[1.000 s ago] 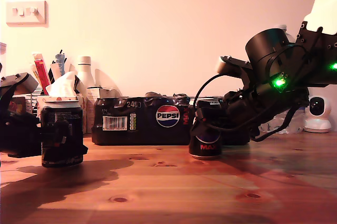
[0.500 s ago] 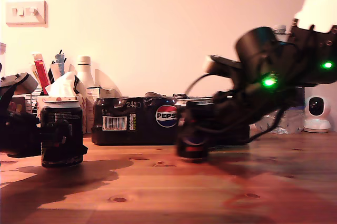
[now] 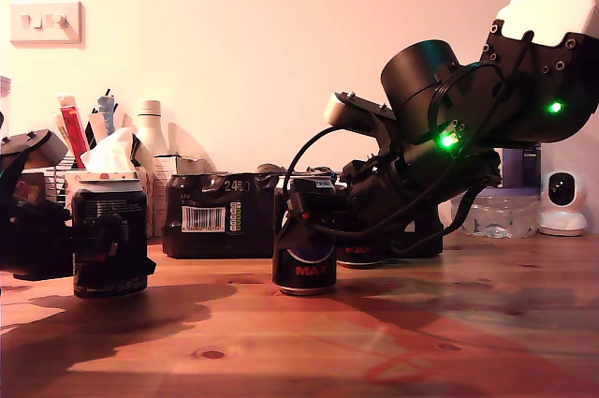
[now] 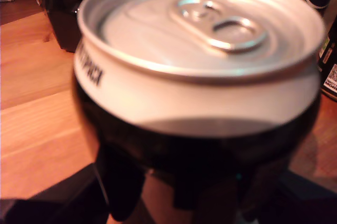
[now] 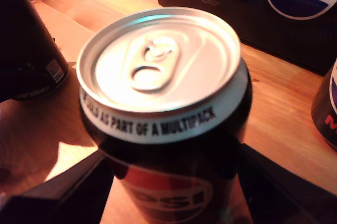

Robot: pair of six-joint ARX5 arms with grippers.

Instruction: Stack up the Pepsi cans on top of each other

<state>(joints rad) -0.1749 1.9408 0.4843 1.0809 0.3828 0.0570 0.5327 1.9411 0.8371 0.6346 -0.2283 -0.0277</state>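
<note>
Sitting upright, a Pepsi can (image 3: 303,272) is gripped by my second hand (image 3: 305,215).

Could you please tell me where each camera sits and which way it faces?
Exterior view: at tabletop height, facing the wall; both arms show, my first tool at its left, my second tool near the middle.
First wrist view: on my first tool, looking down at the first Pepsi can it grips.
Second wrist view: on my second tool, looking down at the second Pepsi can it grips.
All three share the Pepsi multipack.
</note>
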